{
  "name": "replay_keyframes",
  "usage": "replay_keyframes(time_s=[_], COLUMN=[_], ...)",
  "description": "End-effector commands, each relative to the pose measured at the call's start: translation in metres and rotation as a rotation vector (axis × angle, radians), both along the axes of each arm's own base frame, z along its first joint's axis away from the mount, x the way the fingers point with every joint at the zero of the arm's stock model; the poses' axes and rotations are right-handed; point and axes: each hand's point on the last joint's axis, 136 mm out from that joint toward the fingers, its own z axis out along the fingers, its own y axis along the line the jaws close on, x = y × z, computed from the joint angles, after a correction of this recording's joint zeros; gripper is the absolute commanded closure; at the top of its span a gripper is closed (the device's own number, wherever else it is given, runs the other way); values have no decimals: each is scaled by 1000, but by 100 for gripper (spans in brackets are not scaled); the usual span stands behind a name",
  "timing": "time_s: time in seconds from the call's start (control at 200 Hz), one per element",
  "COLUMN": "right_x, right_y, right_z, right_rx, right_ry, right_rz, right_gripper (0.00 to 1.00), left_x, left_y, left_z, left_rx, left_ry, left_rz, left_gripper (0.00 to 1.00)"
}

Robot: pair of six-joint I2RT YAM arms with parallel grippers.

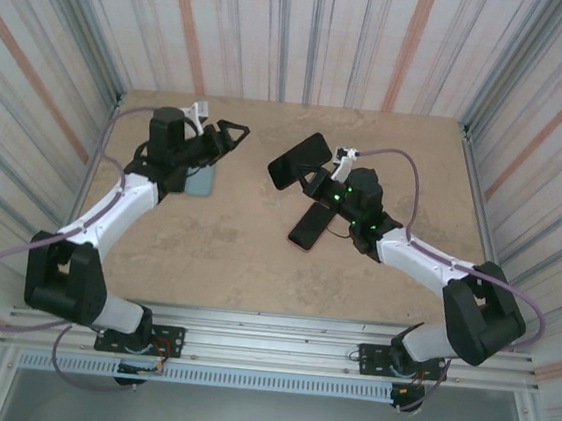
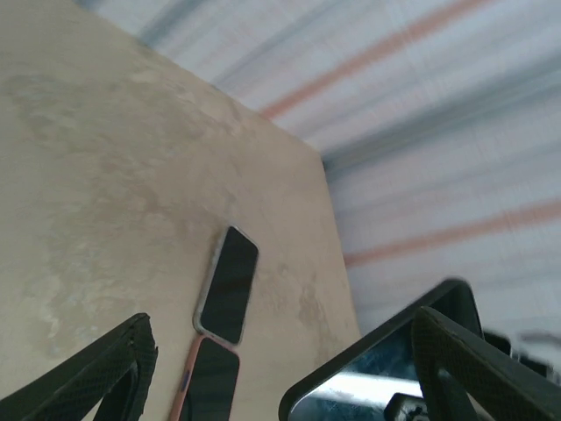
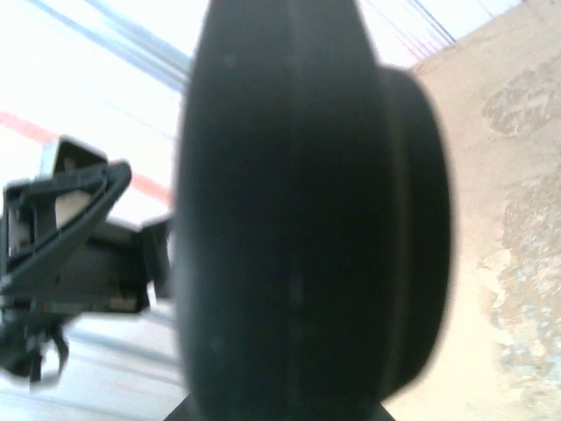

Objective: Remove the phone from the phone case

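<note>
The right gripper (image 1: pixel 320 177) has its jaws clamped on one long side of the phone (image 1: pixel 299 159), holding it up off the surface (image 1: pixel 236 256) just right of the centre of the overhead view. The phone's ends point toward the upper right and the lower left. That pose looks deliberate: it presents the long, unheld side of the phone to the other arm, so something can be pulled against a fixed grip. In the right wrist view the phone (image 3: pixel 298 210) is a dark, blurred slab seen nearly edge-on, very close to the lens.

The left gripper (image 1: pixel 236 137) hangs in the air at the upper left of centre, facing the phone with a clear gap between them. Its jaws stand wide apart and hold nothing. In the left wrist view its fingers (image 2: pixel 118 373) frame the scene, and a rounded corner of the phone (image 2: pixel 386 377) sits at the lower right. A dark rim runs round the phone's glossy face there. It cannot be told whether that rim is the phone case or the phone's own edge.

A pale blue flat thing (image 1: pixel 201 180) lies on the surface beside the left arm. It may be a removed case, though that is a guess. A silver-edged handset (image 2: pixel 226 285) and a pink-edged handset (image 2: pixel 208 386) lie end to end on the surface, below the raised phone.
</note>
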Motion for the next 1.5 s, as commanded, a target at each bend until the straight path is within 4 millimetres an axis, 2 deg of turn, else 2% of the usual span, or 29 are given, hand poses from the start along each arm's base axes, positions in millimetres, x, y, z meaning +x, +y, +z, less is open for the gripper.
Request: replay_keyframes(time_s=[0.0, 0.18, 0.326, 0.556, 0.671, 0.762, 0.862, 0.967, 1.077, 1.213, 1.338, 1.498], right_x=[-13, -23, -30, -37, -41, -42, -46, -47, -50, -52, -52, -53], right_y=[0, 2, 8, 18, 24, 27, 30, 32, 32, 32, 31, 31], right_z=[28, 35, 39, 44, 45, 42, 43, 44, 44, 41, 38, 37], right_rx=[-92, -168, -184, -178, -163, -159, -145, -137, -133, -150, -150, -152], right_ry=[-162, -242, -292, -330, -335, -331, -330, -336, -343, -344, -343, -343], right_rz=[138, 265, 365, 481, 541, 572, 614, 640, 664, 690, 702, 711], right_gripper=[95, 94, 93, 93, 93, 93, 93, 93, 93, 92, 92, 90], left_x=[-27, -55, -71, -79, -83, -85, -89, -89, -86, -85, -85, -83], left_y=[-32, -57, -70, -92, -97, -99, -100, -100, -101, -102, -103, -103], left_z=[34, 53, 55, 41, 43, 48, 54, 51, 47, 50, 50, 50], left_rx=[69, 142, 138, 150, 104, 59, 1, -12, -16, -39, -49, -69], left_ry=[-243, -477, -571, -586, -584, -586, -577, -565, -545, -528, -516, -493], left_rz=[-390, -642, -788, -905, -948, -979, -1014, -1021, -1021, -1029, -1034, -1037], left_gripper=[22, 20, 21, 25, 29, 38, 41, 51, 53, 71, 77, 96])
